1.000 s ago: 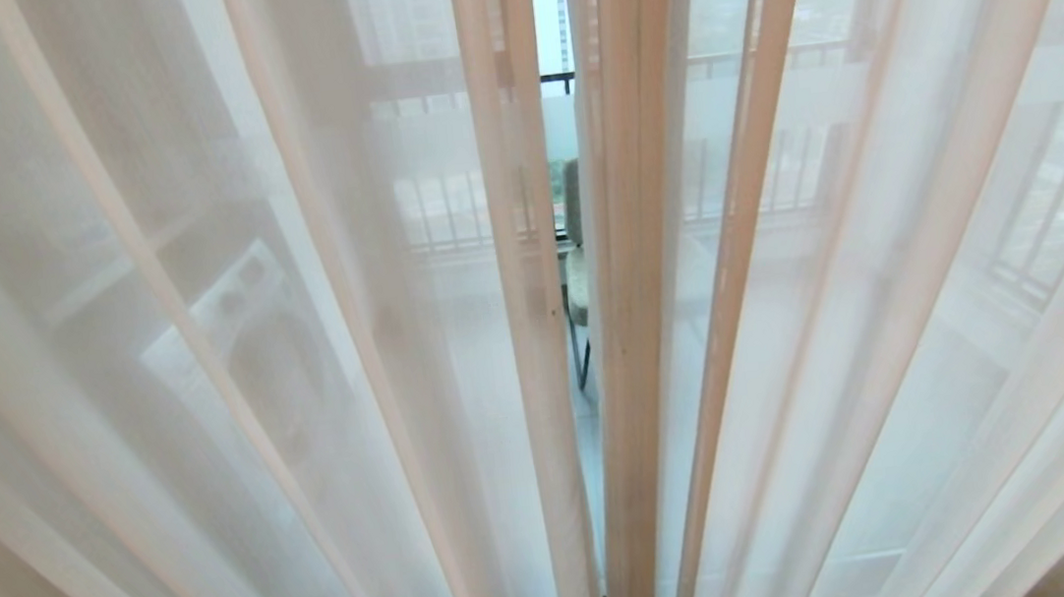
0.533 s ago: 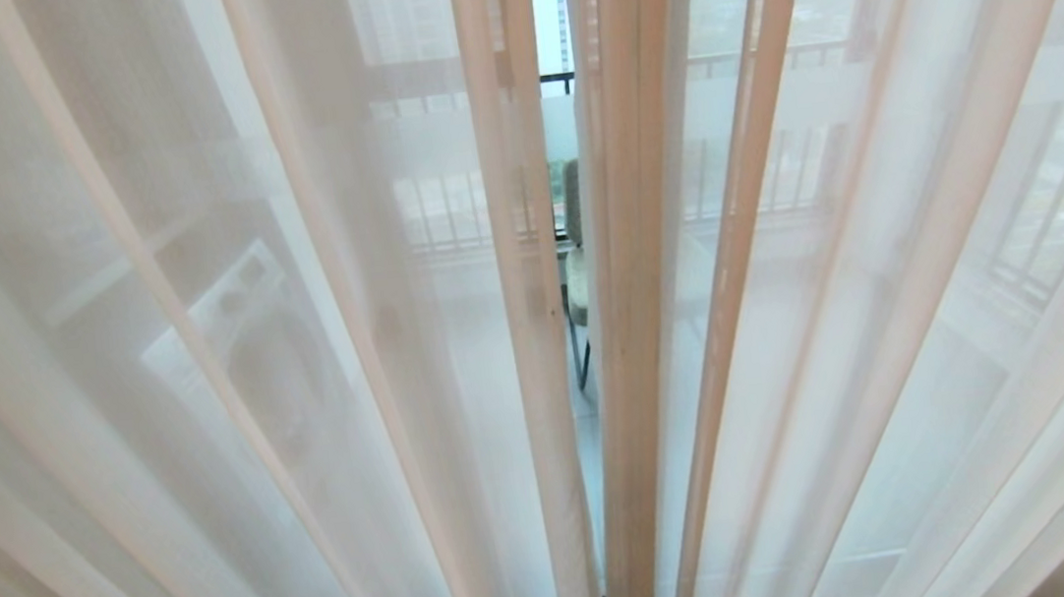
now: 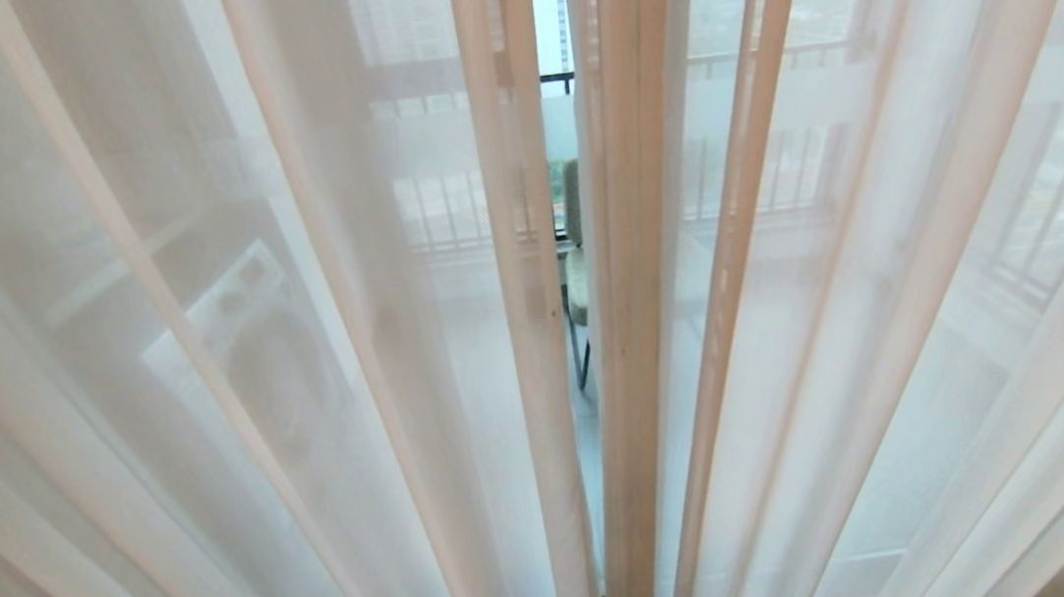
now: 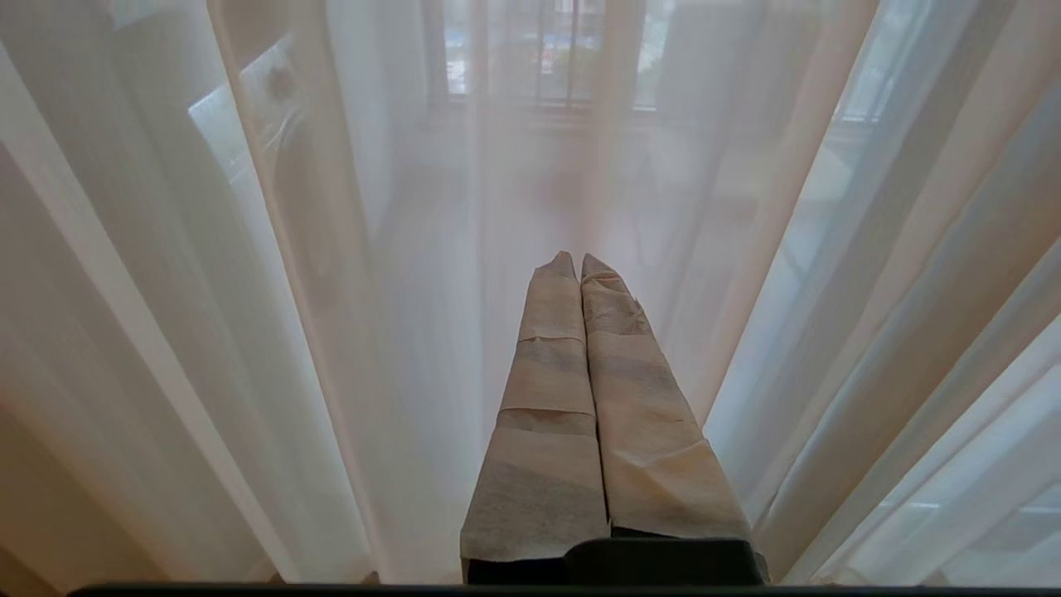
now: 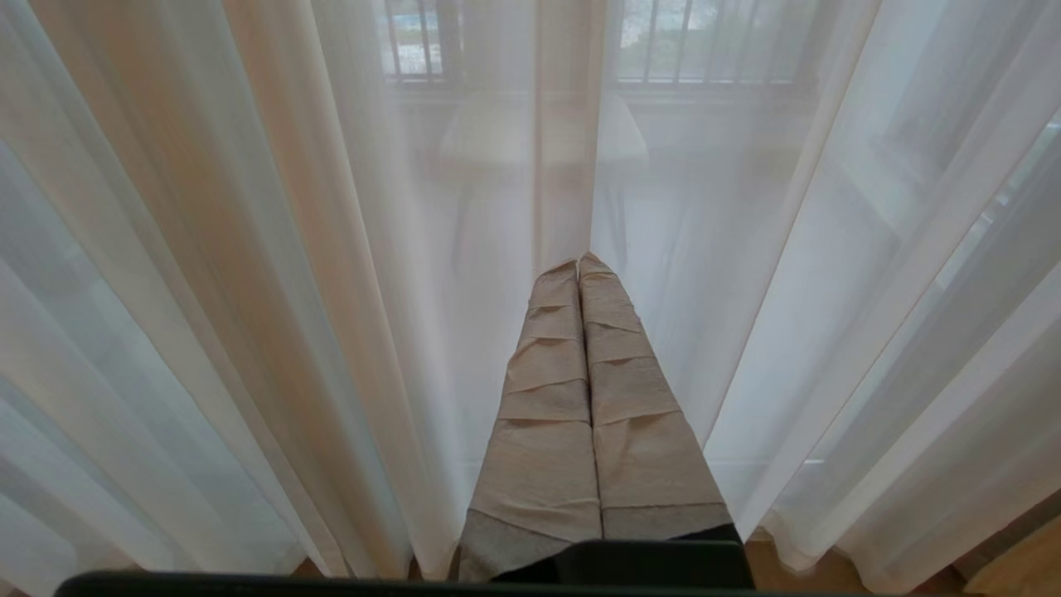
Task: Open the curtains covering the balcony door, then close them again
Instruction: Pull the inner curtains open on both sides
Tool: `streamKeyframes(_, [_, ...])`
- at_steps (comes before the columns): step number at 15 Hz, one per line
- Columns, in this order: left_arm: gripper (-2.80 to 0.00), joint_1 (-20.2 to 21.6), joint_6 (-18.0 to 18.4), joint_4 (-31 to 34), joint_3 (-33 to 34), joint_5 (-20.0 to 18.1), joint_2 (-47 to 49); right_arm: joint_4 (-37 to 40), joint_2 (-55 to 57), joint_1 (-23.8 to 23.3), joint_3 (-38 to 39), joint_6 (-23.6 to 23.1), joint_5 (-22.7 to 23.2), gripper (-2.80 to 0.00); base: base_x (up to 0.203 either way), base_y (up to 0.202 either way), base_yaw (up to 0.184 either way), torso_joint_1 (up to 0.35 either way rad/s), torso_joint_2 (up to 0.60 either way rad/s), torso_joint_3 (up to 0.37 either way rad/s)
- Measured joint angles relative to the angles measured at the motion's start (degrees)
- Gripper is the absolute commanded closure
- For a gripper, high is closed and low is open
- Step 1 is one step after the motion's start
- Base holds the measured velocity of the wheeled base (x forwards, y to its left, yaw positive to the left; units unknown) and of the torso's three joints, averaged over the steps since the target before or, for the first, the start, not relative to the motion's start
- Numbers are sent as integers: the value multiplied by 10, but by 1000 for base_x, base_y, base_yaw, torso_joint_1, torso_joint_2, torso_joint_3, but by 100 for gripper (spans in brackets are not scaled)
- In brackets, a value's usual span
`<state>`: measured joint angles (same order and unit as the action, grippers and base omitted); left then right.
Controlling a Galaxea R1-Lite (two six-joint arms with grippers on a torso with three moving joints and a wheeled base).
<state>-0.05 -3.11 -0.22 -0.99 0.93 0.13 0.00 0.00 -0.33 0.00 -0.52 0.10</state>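
Note:
The curtains fill the head view as thin white see-through sheers, a left panel (image 3: 231, 350) and a right panel (image 3: 888, 301), hanging in pleats down to the floor. A narrow gap (image 3: 581, 353) stands between their inner edges. The balcony door is hidden behind the sheers; only dim shapes show through. Neither arm is in the head view. My left gripper (image 4: 578, 259) is shut, its tape-wrapped fingers (image 4: 547, 390) pointing at the sheers (image 4: 373, 290) with nothing between them. My right gripper (image 5: 578, 261) is shut and empty too, close in front of the sheers (image 5: 331, 290).
Through the left panel a white washing machine (image 3: 238, 319) shows dimly. A chair (image 3: 576, 284) and a dark railing (image 3: 555, 83) show through the gap. Wooden floor (image 5: 1011, 564) lies under the hem beside my right gripper.

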Motion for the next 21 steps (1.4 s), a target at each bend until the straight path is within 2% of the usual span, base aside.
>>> streamKeyframes(6, [0, 0, 1, 28, -99, -3, 3, 0, 0, 1, 0, 0, 0, 0, 0, 0, 0, 0, 0, 0])
streamKeyframes(8, [0, 0, 1, 24, -138, -15, 21, 0, 0, 0, 0, 0, 0, 0, 0, 0, 0, 0, 0, 0])
streamKeyframes(17, [0, -2, -3, 19, -299, -197, 208, 0, 0, 0, 0, 0, 0, 0, 0, 0, 0, 0, 0, 0])
streamKeyframes(21, [0, -11, -3, 19, -381, -325, 311, 0, 0, 0, 0, 0, 0, 0, 0, 0, 0, 0, 0, 0])
